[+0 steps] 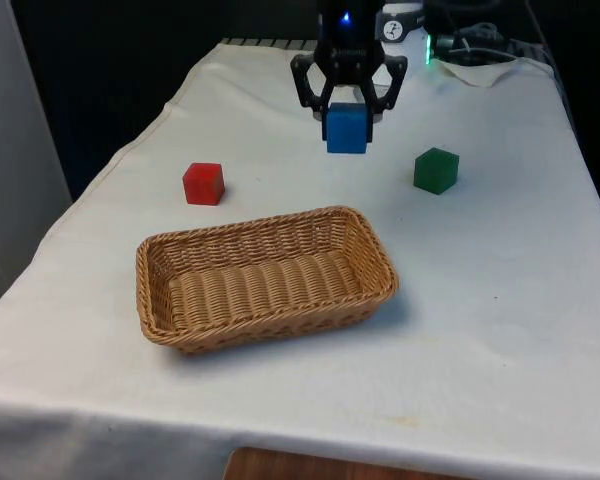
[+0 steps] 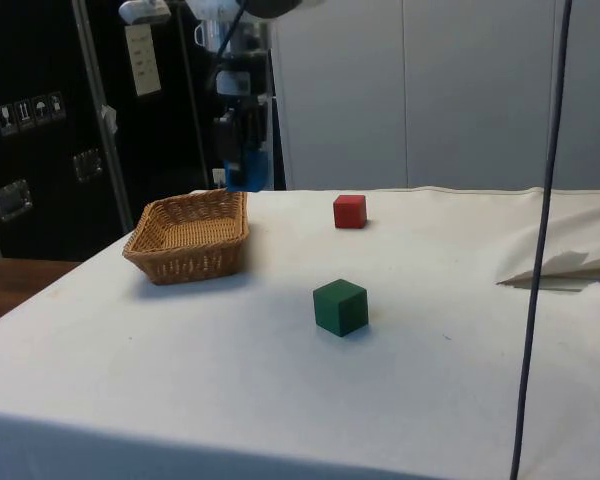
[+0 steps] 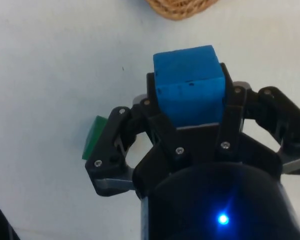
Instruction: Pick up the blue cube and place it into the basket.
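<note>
Pinching small blue wooden cube point(image 1: 347, 128) between black fingers, gripper point(image 1: 347, 112) hangs above white cloth, beyond oblong woven wicker basket point(image 1: 263, 277); red cube point(image 1: 203, 184) and green cube point(image 1: 436, 170) to either side.

Three cubes in all, one of each colour: one blue cube point(image 1: 347, 128), one red cube point(image 1: 203, 183) and one green cube point(image 1: 436, 170). There is one basket point(image 1: 265, 322), a single wicker one. One gripper point(image 1: 346, 108) is present, with two fingers, and one table point(image 1: 500, 330) under one white cloth point(image 1: 130, 390).
</note>
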Robot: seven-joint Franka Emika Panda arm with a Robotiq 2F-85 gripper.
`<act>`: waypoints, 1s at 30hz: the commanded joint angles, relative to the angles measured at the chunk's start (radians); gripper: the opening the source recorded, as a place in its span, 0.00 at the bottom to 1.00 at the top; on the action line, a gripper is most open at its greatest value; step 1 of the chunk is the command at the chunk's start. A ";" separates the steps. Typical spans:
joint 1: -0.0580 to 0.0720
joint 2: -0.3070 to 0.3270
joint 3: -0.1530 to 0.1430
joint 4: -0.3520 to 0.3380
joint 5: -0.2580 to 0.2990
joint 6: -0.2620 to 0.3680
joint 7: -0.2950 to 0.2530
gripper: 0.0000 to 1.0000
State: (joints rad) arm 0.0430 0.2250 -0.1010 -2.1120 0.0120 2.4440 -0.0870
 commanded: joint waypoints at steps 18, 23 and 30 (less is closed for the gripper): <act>0.004 0.143 0.002 0.207 -0.004 -0.043 0.031 0.00; 0.001 0.174 0.001 0.247 -0.002 -0.034 0.027 0.00; -0.016 0.253 0.000 0.342 0.013 -0.046 0.013 0.00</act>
State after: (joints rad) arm 0.0360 0.4600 -0.1050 -1.7920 0.0130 2.4070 -0.0640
